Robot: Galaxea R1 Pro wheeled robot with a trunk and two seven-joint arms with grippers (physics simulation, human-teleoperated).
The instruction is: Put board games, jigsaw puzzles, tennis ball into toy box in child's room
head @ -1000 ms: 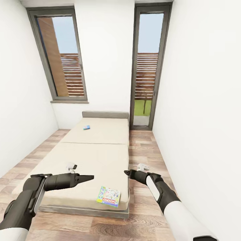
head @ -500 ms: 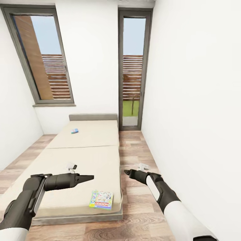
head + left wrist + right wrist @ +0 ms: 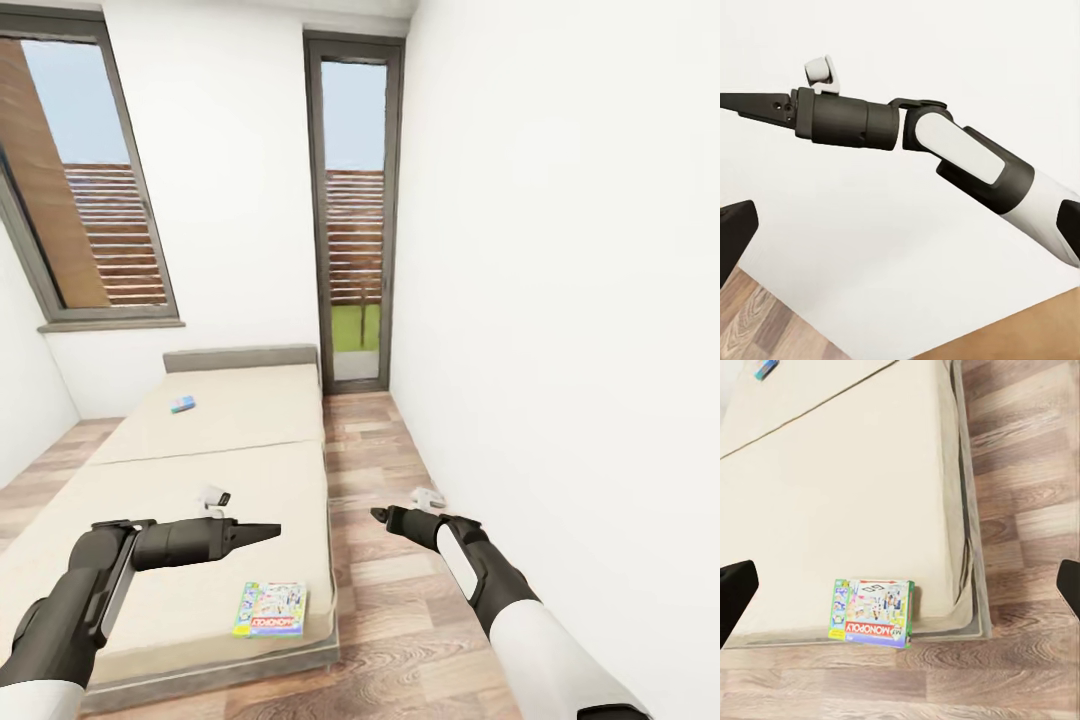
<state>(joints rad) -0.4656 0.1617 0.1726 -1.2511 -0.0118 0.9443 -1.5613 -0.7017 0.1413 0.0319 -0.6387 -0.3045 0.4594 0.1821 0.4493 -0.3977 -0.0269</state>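
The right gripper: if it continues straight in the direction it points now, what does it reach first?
Probably the bed: the right wrist view looks along the fingers onto its mattress, just beyond the Monopoly box. Depth is uncertain.

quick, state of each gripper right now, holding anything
Left gripper: shut, fingers together, holding nothing.
Right gripper: holding nothing; looks open in its wrist view, fingertips wide apart.

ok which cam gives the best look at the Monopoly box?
Right wrist view: the Monopoly box lies flat near the foot corner of the bed, title readable. Head view has it smaller and oblique.
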